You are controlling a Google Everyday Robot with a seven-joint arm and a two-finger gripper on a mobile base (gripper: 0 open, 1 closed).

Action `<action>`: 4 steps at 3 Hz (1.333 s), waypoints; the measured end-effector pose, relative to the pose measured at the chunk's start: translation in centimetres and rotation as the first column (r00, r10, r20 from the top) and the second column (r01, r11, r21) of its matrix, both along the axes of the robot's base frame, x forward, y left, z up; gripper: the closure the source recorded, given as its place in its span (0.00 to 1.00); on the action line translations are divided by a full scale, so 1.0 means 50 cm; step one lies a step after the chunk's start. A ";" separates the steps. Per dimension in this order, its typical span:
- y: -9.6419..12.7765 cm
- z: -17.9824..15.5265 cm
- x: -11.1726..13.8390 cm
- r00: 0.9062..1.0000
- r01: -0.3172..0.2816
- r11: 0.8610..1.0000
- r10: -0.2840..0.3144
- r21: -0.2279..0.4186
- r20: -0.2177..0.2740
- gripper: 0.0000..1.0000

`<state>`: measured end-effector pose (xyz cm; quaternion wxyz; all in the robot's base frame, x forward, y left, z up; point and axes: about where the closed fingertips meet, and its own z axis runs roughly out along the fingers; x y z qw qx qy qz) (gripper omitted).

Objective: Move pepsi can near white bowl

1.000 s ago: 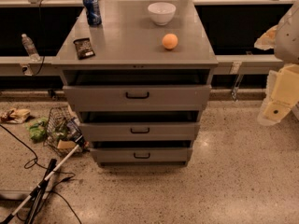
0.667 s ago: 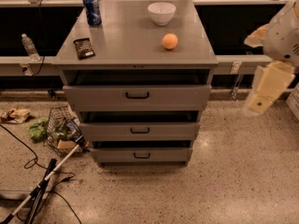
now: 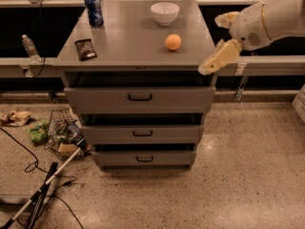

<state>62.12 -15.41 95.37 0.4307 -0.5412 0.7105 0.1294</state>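
The pepsi can (image 3: 94,9), blue with a silver top, stands upright at the back left corner of the grey cabinet top (image 3: 128,37). The white bowl (image 3: 165,12) sits at the back, right of the middle. My gripper (image 3: 215,43) hangs at the cabinet's right edge, right of the bowl and far from the can. Its two cream fingers (image 3: 220,57) are spread apart and hold nothing.
An orange (image 3: 173,42) lies in front of the bowl. A dark snack packet (image 3: 86,49) lies at the front left. A water bottle (image 3: 29,46) stands on the ledge to the left. A wire basket (image 3: 62,135), trash and cables lie on the floor at left.
My arm and gripper have swung in from the right, moving left to the cabinet's right edge. The can, bowl and orange have not moved.
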 end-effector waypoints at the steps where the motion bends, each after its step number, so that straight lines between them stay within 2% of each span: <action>1: 0.053 -0.019 0.149 1.000 -0.016 0.978 0.012 0.207 0.021 0.00; 2: 0.208 -0.130 0.346 0.995 -0.042 0.944 0.070 0.327 -0.076 0.00; 3: 0.224 -0.131 0.359 0.996 -0.039 0.945 0.065 0.325 -0.069 0.00; 4: 0.278 -0.099 0.400 0.999 -0.035 0.942 0.040 0.335 -0.008 0.00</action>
